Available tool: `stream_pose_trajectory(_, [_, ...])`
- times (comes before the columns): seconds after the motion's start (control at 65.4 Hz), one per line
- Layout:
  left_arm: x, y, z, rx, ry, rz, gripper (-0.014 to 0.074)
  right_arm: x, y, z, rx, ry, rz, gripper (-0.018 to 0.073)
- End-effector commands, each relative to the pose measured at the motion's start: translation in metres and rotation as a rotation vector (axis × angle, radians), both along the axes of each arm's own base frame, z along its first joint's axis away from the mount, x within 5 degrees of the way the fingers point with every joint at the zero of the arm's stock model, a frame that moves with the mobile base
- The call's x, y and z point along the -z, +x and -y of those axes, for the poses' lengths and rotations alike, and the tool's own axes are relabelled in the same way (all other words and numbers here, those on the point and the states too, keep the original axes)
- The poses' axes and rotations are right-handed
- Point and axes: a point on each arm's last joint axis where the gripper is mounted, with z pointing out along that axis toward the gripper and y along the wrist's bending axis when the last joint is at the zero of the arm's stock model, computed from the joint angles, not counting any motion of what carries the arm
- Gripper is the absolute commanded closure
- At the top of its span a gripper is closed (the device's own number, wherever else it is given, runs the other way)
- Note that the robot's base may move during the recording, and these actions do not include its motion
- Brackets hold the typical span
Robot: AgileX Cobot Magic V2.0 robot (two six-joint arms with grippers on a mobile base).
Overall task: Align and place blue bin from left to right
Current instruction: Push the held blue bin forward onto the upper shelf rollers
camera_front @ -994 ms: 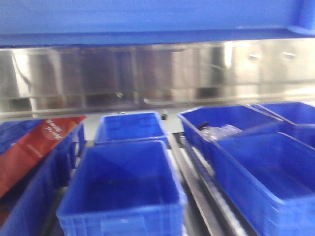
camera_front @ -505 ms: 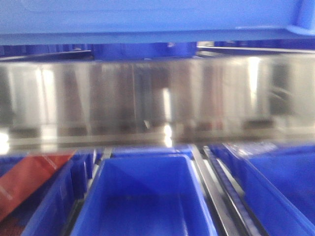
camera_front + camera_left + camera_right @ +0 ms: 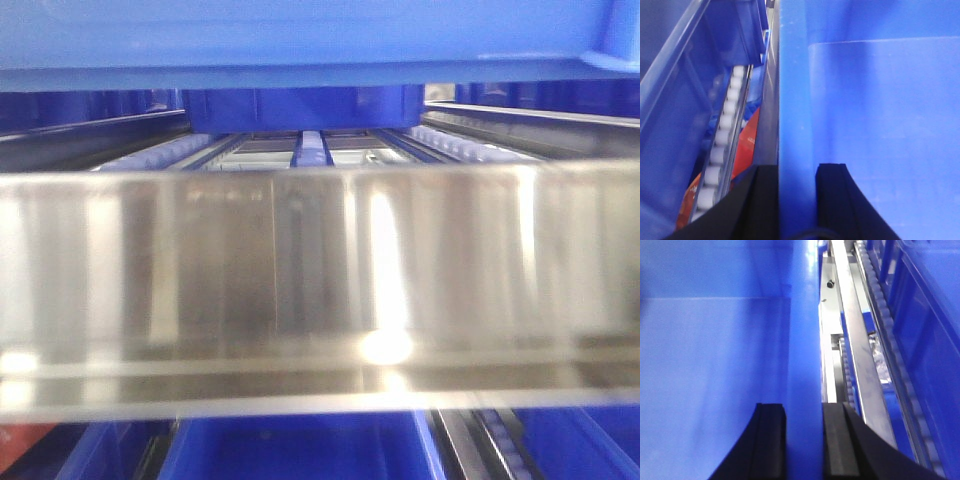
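Blue bin (image 3: 300,40): It is up in the air, across the top of the front view and higher than the shiny bar. Both tools hold it, one on each side wall.
Shiny bar (image 3: 320,290): This is the front edge of the shelf. I think the bin's bottom must pass over it without a bump, so both arms should move level and together.
Roller lane (image 3: 310,150): It runs back behind the bar to a far bin (image 3: 300,108). I think the held bin should go down straight, in line with the lane.
Lower bins (image 3: 300,455): They sit under the bar.
Left tool (image 3: 797,172): It is pinched tight on the left wall, with one black finger inside and one outside. It points along the rim.
Right tool (image 3: 804,412): It grips the right wall the same way.
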Motion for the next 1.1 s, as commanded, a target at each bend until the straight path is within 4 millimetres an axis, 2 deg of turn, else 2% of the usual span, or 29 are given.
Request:
stream_pose_trajectory(0.0, [-0.0108,-0.0002,0.0035,0.052,-0.02,0.09,0.0707,-0.0141,-0.0015,-0.0048,-0.073,0.058,0.112,0.0631])
stream_pose_trajectory(1.086, [-0.0108,-0.0002,0.0035,0.052,-0.02,0.09,0.0707,-0.0176,-0.0012,-0.0082,-0.103,0.088,0.144,0.0631])
